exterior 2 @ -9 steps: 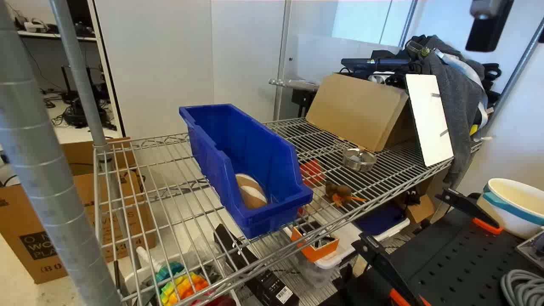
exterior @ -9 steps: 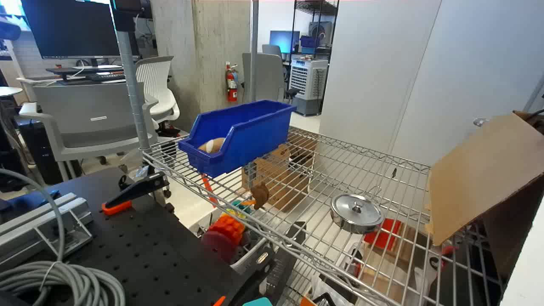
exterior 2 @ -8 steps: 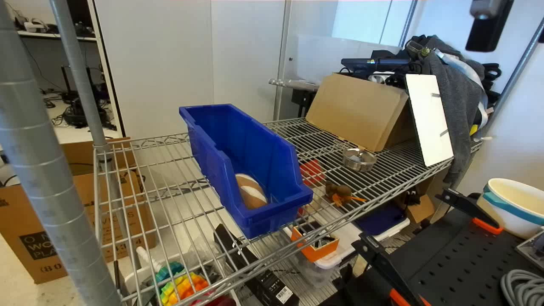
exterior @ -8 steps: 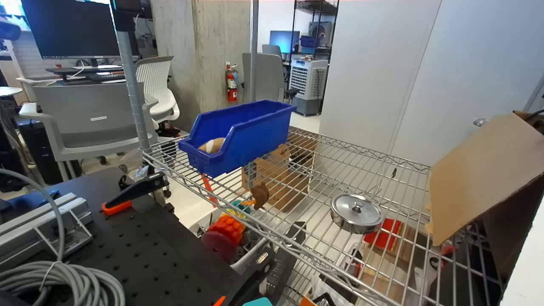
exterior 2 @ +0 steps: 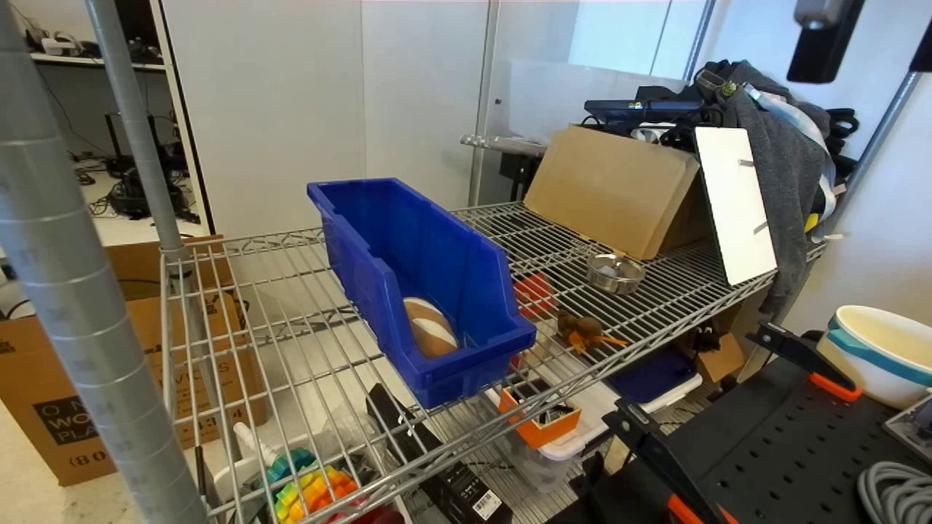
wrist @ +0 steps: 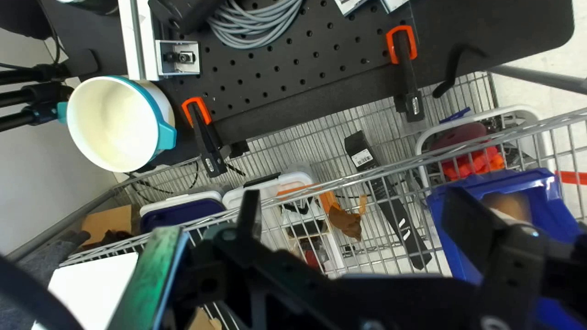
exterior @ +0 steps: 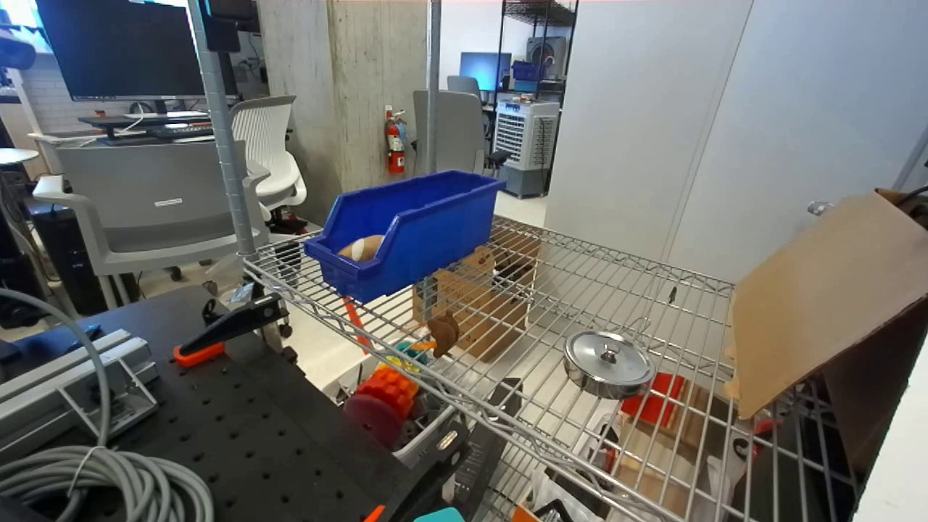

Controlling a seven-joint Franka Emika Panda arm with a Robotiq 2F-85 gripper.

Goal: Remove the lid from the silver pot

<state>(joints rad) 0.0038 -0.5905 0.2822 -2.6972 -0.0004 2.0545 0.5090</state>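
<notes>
The silver pot (exterior: 603,387) stands on the wire shelf in an exterior view. The round lid (exterior: 607,355) lies flat on top of it, its small knob up. The pot also shows in an exterior view (exterior 2: 615,282), near the cardboard box; its top is shiny and hard to read there. The pot and lid do not show in the wrist view. My gripper (wrist: 351,195) is open and empty in the wrist view, its black fingers wide apart above the shelf. A dark robot part (exterior 2: 824,44) shows at the top edge of an exterior view, well above the pot.
A blue bin (exterior: 449,232) with a brown-and-white ball stands on the shelf. A brown toy with orange parts (exterior 2: 582,331) lies nearer the pot. A tilted cardboard box (exterior 2: 611,185) and white board (exterior 2: 737,207) stand beside the pot. A black pegboard table (wrist: 284,78) adjoins the shelf.
The dark robot part at the top edge of both exterior views has shifted slightly sideways. The pot, the lid and the other objects have not moved.
</notes>
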